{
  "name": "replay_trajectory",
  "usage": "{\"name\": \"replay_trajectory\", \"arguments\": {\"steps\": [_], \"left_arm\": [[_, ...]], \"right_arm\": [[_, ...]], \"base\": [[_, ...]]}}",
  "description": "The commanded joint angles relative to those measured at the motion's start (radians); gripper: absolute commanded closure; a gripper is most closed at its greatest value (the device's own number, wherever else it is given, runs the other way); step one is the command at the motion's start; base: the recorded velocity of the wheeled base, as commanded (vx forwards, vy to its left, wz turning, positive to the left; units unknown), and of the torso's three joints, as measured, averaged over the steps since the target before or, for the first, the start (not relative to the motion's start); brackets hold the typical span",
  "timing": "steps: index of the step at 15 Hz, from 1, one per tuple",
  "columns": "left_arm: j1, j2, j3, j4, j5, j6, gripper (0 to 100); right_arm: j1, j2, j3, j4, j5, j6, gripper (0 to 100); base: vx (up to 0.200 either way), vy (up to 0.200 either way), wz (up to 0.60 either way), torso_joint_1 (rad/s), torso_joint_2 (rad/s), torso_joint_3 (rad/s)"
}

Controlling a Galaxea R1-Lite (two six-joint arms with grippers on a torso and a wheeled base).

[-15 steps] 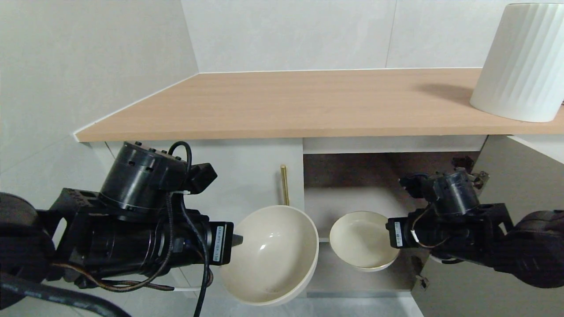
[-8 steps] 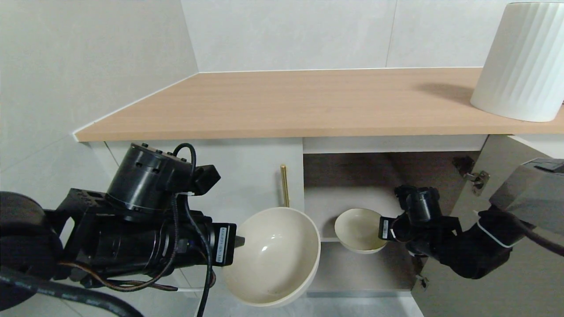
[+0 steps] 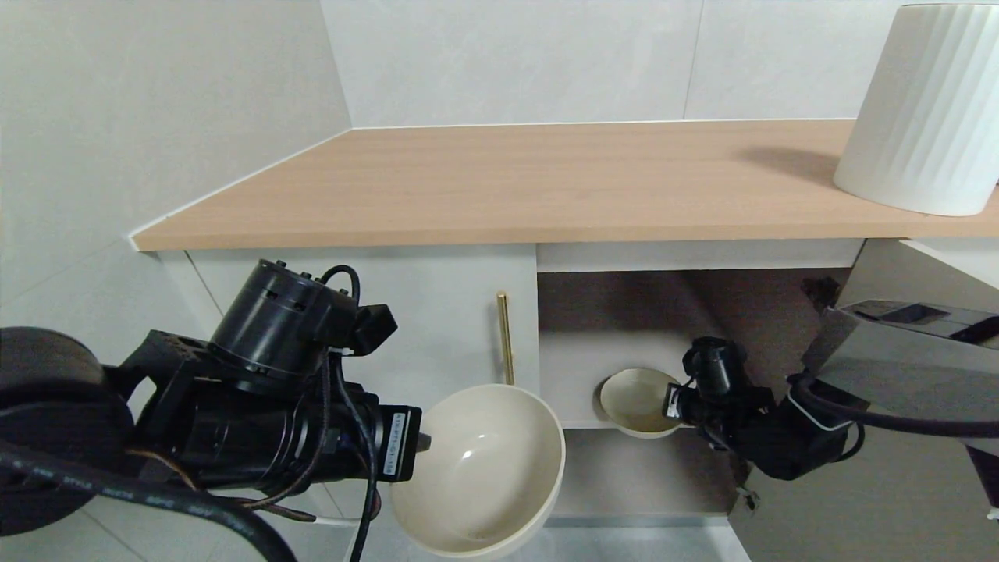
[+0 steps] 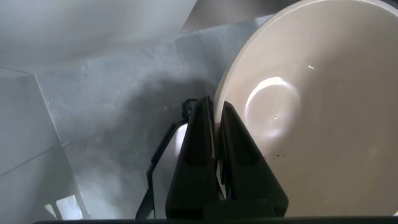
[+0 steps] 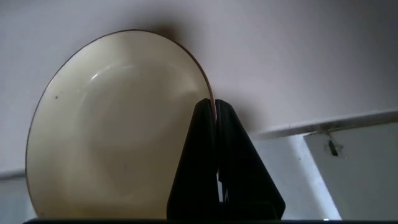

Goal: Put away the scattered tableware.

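A large cream bowl [image 3: 484, 468] hangs tilted in front of the shut left cabinet door, and my left gripper [image 3: 421, 443] is shut on its rim. The left wrist view shows the same large cream bowl [image 4: 311, 118] with its rim pinched between the fingers [image 4: 200, 124] of my left gripper [image 4: 214, 121]. A small cream bowl [image 3: 636, 400] sits inside the open cabinet, above the shelf [image 3: 570, 367]. My right gripper [image 3: 673, 402] is shut on its rim. The right wrist view shows the small cream bowl [image 5: 112, 118] clamped at my right gripper [image 5: 214, 109].
A wooden countertop [image 3: 531, 179] runs above the cabinet, with a white ribbed container [image 3: 925, 109] at its right end. A brass handle [image 3: 506, 336] marks the shut left door. The open right door [image 3: 921, 367] stands beside my right arm. Tiled walls close the left side.
My right arm has pushed the small bowl deeper into the cabinet, toward the shelf. My left arm has sunk slightly with the large bowl.
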Motion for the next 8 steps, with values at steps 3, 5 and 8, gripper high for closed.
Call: {"name": "replay_trajectory", "arguments": {"steps": [3, 5, 8], "left_arm": [[0.0, 0.005, -0.001, 0.0, 0.0, -0.002, 100], [0.0, 0.018, -0.001, 0.0, 0.009, -0.002, 100], [-0.003, 0.036, 0.001, 0.0, 0.035, -0.002, 100]], "right_arm": [[-0.003, 0.055, -0.061, 0.005, -0.017, -0.002, 100], [-0.004, 0.067, -0.101, 0.028, -0.03, -0.002, 100], [-0.012, 0.084, -0.154, 0.054, -0.04, -0.002, 100]], "base": [[0.0, 0.0, 0.0, 0.0, 0.0, 0.0], [0.0, 0.0, 0.0, 0.0, 0.0, 0.0], [0.0, 0.0, 0.0, 0.0, 0.0, 0.0]]}}
